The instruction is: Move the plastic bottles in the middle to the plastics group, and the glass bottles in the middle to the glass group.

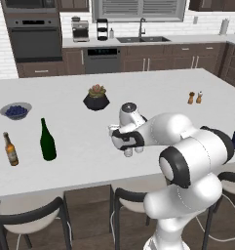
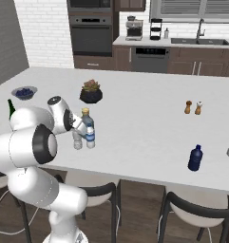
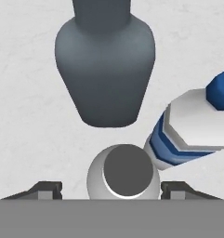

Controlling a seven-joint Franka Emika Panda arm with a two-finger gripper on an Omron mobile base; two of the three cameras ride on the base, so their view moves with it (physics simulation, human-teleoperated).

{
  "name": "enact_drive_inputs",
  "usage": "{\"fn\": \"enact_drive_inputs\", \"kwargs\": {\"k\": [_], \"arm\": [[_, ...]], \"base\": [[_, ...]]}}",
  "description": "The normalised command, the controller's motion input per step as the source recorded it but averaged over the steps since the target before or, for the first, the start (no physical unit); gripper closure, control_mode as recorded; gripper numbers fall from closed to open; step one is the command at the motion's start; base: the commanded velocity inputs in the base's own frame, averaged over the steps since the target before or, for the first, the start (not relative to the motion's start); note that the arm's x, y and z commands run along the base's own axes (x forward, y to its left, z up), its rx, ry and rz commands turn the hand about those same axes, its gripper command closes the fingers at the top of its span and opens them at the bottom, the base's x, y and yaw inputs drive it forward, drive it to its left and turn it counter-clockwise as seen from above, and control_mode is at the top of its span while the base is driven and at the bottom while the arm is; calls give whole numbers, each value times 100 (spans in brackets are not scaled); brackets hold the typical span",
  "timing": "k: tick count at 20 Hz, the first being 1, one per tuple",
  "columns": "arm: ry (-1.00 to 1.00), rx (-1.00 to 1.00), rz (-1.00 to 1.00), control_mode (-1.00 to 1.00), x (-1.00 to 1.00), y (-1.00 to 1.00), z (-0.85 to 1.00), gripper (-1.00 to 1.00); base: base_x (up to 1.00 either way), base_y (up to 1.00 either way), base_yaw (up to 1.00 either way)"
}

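Observation:
My gripper points down at a slant over the plain greyish plastic bottle, whose round cap sits between the two fingertips. The jaws stand apart, with a gap still showing on the left side. The blue-labelled plastic bottle stands close beside it, and the squat grey-blue glass bottle just beyond. On the counter this cluster is mid-island under my hand. The dark blue bottle stands far right. The green wine bottle and brown beer bottle stand far left.
A potted succulent sits behind the cluster, and a bowl of blueberries at the back left. Salt and pepper shakers stand at the back right. Chairs line the counter's near edge.

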Motion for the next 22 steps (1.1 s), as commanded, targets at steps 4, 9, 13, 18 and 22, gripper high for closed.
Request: {"fn": "enact_drive_inputs", "kwargs": {"k": [4,9,13,18,22], "arm": [[0,0,0,-100,0,0,0,100],[0,0,-1,-100,-2,0,0,100],[-6,0,0,-100,-68,0,4,100],[-14,0,0,-100,-100,-1,24,100],[-8,0,0,-100,-92,-33,32,100]], "base": [[0,0,0],[0,0,0],[0,0,0],[0,0,0],[0,0,0]]}}
